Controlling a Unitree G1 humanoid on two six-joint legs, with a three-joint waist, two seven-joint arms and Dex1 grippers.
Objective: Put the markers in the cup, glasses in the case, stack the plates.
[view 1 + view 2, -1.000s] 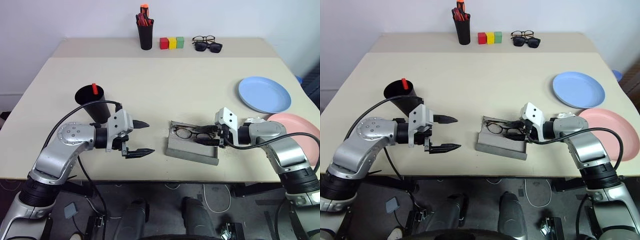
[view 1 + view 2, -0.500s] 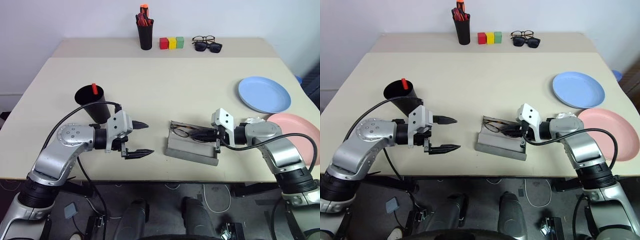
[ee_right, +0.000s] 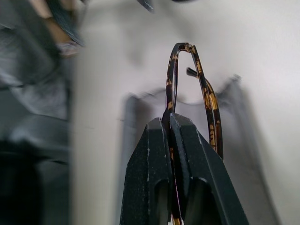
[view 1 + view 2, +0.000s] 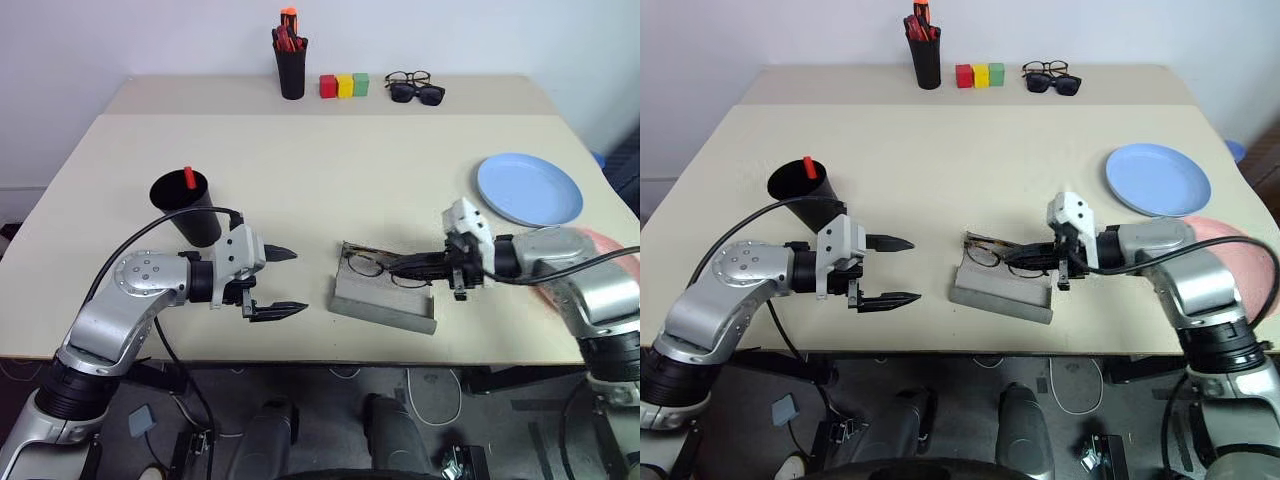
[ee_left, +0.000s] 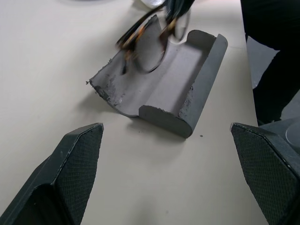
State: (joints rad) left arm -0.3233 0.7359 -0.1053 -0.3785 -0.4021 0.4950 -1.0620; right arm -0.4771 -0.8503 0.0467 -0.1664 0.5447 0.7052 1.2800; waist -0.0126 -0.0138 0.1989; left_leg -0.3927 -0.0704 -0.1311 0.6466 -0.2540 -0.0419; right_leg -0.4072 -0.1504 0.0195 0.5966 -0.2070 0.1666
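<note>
The thin wire-framed glasses [image 4: 372,264] hang tilted just above the open grey case [image 4: 381,303], pinched by the front frame in my right gripper [image 4: 402,268], which is shut on them; the frame rises from between the fingertips [image 3: 159,123]. My left gripper [image 4: 299,282] stands open to the left of the case [image 5: 159,89], apart from it. The black cup [image 4: 186,208] stands behind my left arm with a red marker [image 4: 187,177] sticking out. The light blue plate [image 4: 528,188] lies at the right, and the pink plate [image 4: 1244,252] is partly hidden behind my right arm.
At the table's far edge stand a black pen holder [image 4: 291,62] with red and orange pens, a row of coloured blocks [image 4: 344,85], and two other pairs of glasses [image 4: 414,88]. The table's front edge runs just below the case.
My right gripper has closed on the glasses, then risen and drawn back to the right, lifting them off the case's tray. The left gripper has stayed in place.
</note>
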